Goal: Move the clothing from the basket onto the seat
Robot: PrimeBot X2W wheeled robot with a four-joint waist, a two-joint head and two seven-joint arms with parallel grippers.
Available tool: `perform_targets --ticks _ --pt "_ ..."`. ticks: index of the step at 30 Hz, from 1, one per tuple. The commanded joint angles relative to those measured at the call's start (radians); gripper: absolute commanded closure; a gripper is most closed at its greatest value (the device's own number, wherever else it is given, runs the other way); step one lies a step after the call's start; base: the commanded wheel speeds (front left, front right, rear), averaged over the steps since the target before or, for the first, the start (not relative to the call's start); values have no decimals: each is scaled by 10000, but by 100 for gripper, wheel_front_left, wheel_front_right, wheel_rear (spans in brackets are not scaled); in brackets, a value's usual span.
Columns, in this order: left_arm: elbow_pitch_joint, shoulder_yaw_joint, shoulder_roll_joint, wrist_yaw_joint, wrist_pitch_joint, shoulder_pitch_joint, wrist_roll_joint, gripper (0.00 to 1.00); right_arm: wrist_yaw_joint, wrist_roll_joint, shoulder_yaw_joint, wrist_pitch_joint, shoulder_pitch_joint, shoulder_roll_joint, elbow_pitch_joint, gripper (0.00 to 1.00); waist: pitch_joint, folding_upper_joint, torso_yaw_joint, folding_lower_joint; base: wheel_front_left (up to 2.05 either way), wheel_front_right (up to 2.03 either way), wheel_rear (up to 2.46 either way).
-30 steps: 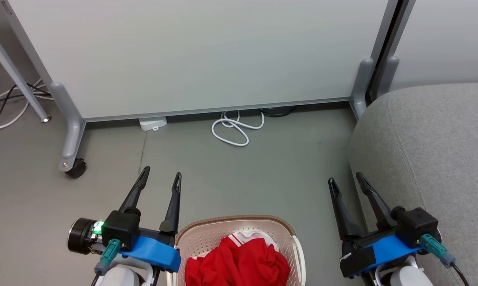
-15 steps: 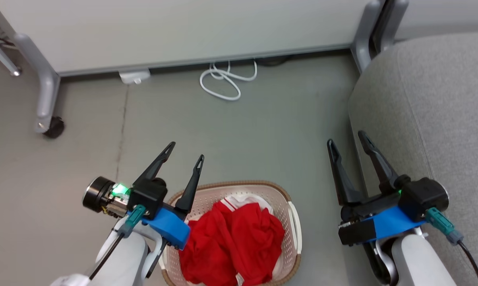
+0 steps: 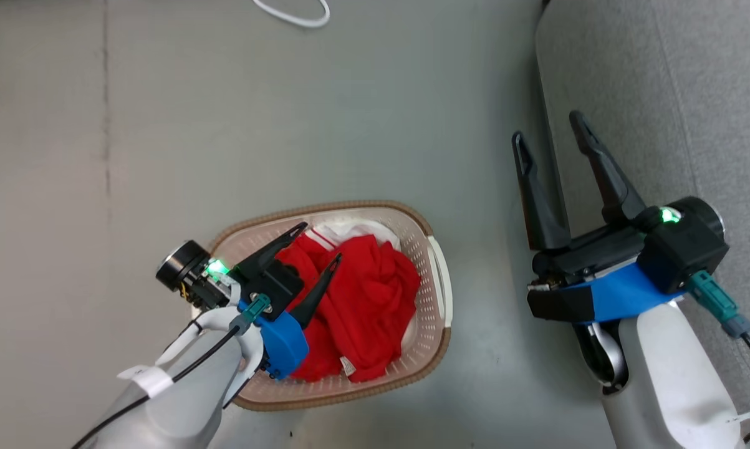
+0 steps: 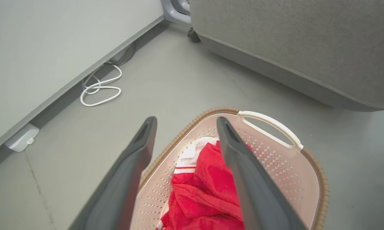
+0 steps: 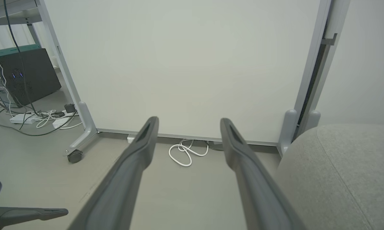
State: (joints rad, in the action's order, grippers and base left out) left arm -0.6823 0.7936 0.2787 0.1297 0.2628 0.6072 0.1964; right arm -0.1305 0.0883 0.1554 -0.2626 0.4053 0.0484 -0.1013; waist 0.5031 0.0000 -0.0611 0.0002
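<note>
The head camera has tipped downward since a second ago, so the whole basket (image 3: 375, 204) now shows on the floor, near the seat (image 3: 661, 93). The left claw (image 3: 320, 241), which was over bare floor beside the basket, now hangs above the red clothing (image 3: 368, 293) heaped inside it, fingers spread wide, gripping nothing. The right claw (image 3: 546, 126) stands equally wide and empty at the seat's edge. A small white tag (image 3: 346, 366) on the clothing is too small to read.
</note>
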Motion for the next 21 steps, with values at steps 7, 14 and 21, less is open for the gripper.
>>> perform_targets --ticks 7,14,21 --pt "-1574 1708 108 7 30 1419 749 0 -5 -319 -14 -37 702 32 405 0 1940 0 -455 -2 0 0 0" --pt "-2915 3207 81 8 30 2335 1884 0 -5 -446 -83 -37 951 33 746 0 3031 0 -618 -2 0 0 0" --pt "-3730 4305 -9 8 -249 2897 3276 0 -5 -471 -121 -35 1048 33 1043 0 3771 0 -746 -2 0 0 0"
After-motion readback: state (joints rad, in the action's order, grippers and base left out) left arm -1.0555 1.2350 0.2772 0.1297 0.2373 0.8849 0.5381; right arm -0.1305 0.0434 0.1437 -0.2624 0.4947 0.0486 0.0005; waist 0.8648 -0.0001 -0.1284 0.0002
